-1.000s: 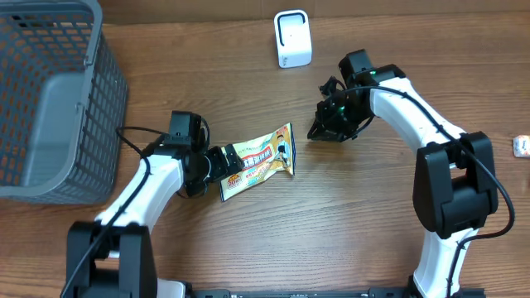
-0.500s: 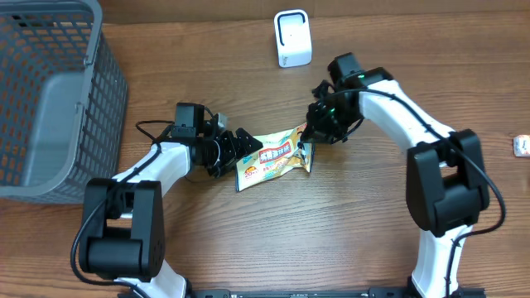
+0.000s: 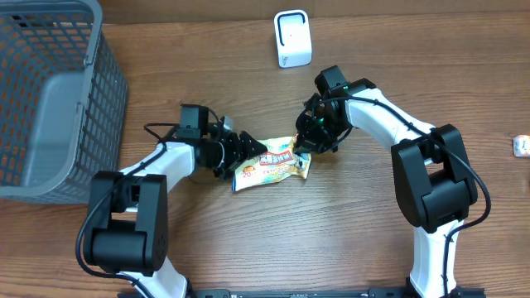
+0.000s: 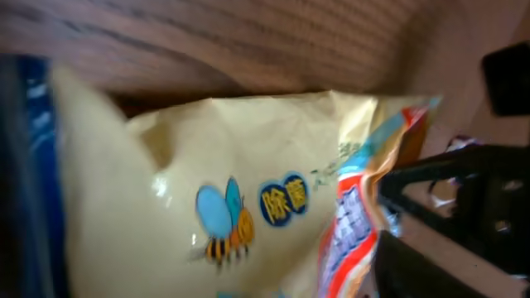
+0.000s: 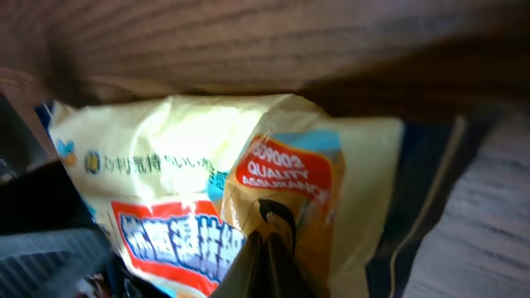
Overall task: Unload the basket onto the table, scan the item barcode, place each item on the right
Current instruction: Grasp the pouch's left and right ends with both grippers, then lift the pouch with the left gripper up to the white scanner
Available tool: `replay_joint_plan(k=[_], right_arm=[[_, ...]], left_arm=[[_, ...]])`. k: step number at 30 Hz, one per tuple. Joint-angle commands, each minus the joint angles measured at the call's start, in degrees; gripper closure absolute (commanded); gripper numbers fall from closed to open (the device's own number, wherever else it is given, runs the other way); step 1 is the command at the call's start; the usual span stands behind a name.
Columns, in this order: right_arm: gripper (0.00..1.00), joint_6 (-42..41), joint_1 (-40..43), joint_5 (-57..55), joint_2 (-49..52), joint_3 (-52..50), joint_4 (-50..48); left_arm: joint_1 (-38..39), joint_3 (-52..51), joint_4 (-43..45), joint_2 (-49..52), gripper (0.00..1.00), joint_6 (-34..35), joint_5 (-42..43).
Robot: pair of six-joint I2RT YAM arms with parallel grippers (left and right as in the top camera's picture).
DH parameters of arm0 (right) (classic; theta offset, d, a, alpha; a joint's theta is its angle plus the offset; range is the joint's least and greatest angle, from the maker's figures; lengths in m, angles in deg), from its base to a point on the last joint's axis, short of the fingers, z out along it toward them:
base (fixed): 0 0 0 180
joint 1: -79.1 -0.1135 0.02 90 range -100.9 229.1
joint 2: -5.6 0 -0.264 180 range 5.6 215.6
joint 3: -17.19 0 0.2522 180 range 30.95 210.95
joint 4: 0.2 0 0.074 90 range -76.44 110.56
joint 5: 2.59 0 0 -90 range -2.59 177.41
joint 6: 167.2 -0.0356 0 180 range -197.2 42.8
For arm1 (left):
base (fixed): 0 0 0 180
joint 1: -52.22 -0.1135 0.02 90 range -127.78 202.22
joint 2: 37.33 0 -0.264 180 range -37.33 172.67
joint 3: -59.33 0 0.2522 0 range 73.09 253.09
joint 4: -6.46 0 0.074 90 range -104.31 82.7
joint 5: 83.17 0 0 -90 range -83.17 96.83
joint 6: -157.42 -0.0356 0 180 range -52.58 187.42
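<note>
Packet [image 3: 269, 164]: yellow, lies on table [image 3: 348, 240], between both grippers.
Right gripper [image 3: 303, 149]: jaws closed, pinching Packet's right end.
Left gripper [image 3: 247, 147]: at Packet's left end; jaws partly open; whether they are moving cannot be determined.
White device [image 3: 292, 39]: well apart, beyond Packet.

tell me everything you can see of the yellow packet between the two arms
The packet is a glossy, crinkled plastic pouch, pale yellow, printed with blue characters, a cartoon bee, a red-and-white panel and a red badge. It seems to rest crosswise on the wooden table, between the arms. The right tool is shut, pinching a fold at one end; the left tool is at the other end, its jaws partly open, any movement of them unclear. No barcode shows.
</note>
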Motion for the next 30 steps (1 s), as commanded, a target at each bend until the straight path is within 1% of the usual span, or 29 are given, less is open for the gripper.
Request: replay_joint_plan(k=[1, 3, 4, 7, 11, 13, 15, 21, 24, 27, 30], right_arm=[[0.96, -1.6, -1.3, 1.6, 1.0, -0.8, -0.9], [0.96, -1.6, -1.3, 1.7, 1.0, -0.8, -0.9], [0.96, -1.6, -1.3, 1.7, 1.0, -0.8, -0.9], [0.96, -1.2, -1.3, 1.7, 1.0, -0.8, -0.8], [0.96, 1.7, -1.3, 1.4, 1.0, 0.3, 1.3], [0.96, 3.6, -0.9, -0.1, 1.0, 2.2, 3.9], [0.96, 3.7, -0.2, -5.0, 0.9, 5.4, 7.9], [0.96, 5.2, 2.7, -20.9, 0.7, 19.8, 22.8], [0.96, 5.2, 4.4, -26.2, 0.7, 27.7, 29.4], [0.96, 7.1, 6.4, -29.6, 0.7, 34.5, 33.6], [0.96, 7.3, 8.3, -31.7, 0.7, 38.5, 35.9]], left_arm=[[3.6, -3.3, -0.7, 4.6, 0.43, 1.2, -4.4], [3.5, -3.2, -0.7, 4.6, 0.56, 1.4, -4.4], [3.4, -3.2, -0.6, 4.6, 0.64, 1.4, -4.4], [3.0, -2.7, -0.3, 4.6, 0.96, 1.4, -4.4], [2.6, 0.9, -4.3, 4.3, 0.96, -0.5, -4.5], [2.6, 4.2, -8.5, 3.8, 0.96, -2.4, -5.5], [2.6, 8.3, -14.2, 2.9, 0.96, -3.3, -9.5], [2.6, 24.5, -32.2, -1.8, 0.96, -5.1, -29.1], [2.6, 34.2, -40.3, -4.1, 0.96, -5.5, -40.8], [2.9, 43.3, -45.4, -5.3, 0.96, -7.5, -52.5], [3.8, 50.4, -48.3, -5.4, 0.96, -9.6, -62.5]])
